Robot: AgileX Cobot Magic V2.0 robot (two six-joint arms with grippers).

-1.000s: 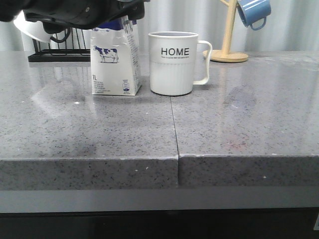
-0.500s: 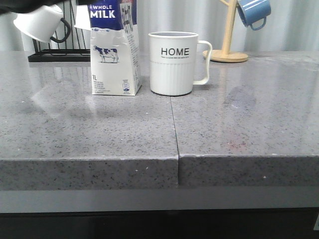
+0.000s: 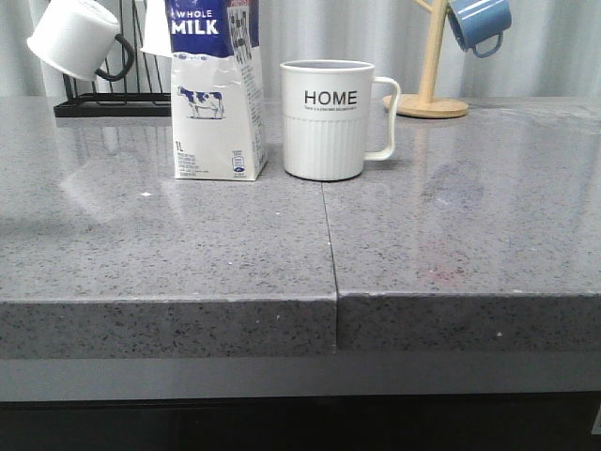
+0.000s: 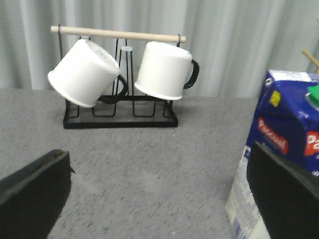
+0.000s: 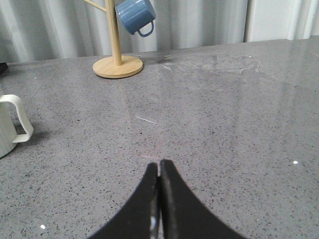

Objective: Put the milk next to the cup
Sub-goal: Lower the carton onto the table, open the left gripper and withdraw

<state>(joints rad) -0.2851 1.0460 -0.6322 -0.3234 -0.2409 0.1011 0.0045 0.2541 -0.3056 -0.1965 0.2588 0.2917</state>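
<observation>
The milk carton [image 3: 214,89], blue top and white lower part with a cow, stands upright on the grey counter just left of the white HOME cup [image 3: 328,119], a small gap between them. In the left wrist view my left gripper [image 4: 159,191] is open and empty, its fingers [image 4: 32,191] wide apart over bare counter, with the carton [image 4: 281,149] beside one finger. My right gripper [image 5: 159,167] is shut and empty above bare counter, the cup's handle [image 5: 19,122] at the view's edge. Neither gripper shows in the front view.
A black rack [image 3: 94,99] with a white black-handled mug [image 3: 73,38] stands behind the carton; it also shows in the left wrist view [image 4: 119,119]. A wooden mug tree [image 3: 430,66] holds a blue mug [image 3: 479,21] at the back right. A seam [image 3: 329,235] splits the counter.
My left arm, which covered the carton's top a second ago, has drawn away up and left and is out of the front view. The carton and cup have not moved.
</observation>
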